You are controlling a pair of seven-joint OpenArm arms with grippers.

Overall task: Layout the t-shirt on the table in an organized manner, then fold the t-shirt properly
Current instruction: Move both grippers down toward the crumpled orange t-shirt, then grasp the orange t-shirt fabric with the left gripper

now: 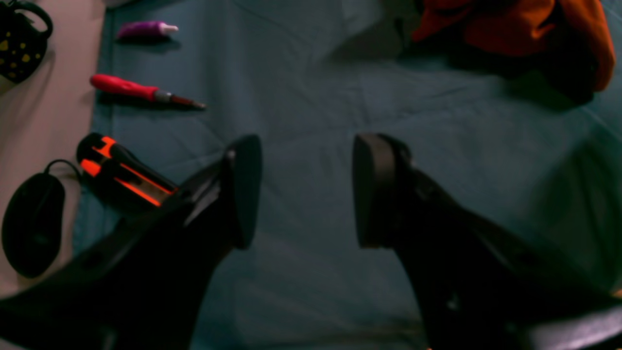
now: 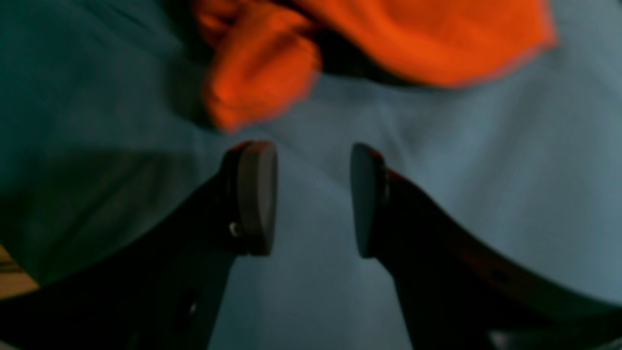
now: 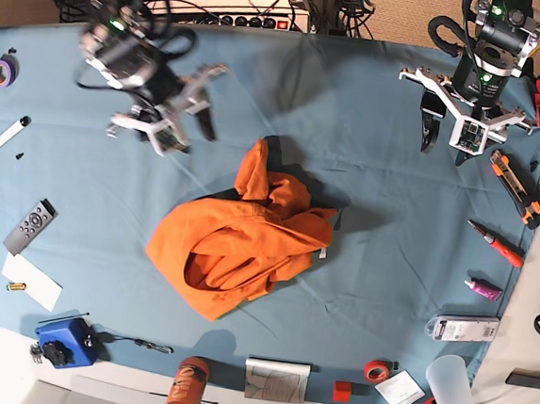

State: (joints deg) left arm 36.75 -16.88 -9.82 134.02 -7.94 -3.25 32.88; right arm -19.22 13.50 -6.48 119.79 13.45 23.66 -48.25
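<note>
Bright orange t-shirt (image 3: 238,242) on the teal table (image 3: 381,231); red screwdriver (image 3: 493,242) at three o'clock, possibly purple tube (image 3: 482,289).

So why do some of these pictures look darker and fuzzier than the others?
Base view: bright and even, though the right pincer is smeared by motion. Right wrist view: dim, the t-shirt soft and blurred. Left wrist view: dark, with the red screwdriver fairly clear.
</note>
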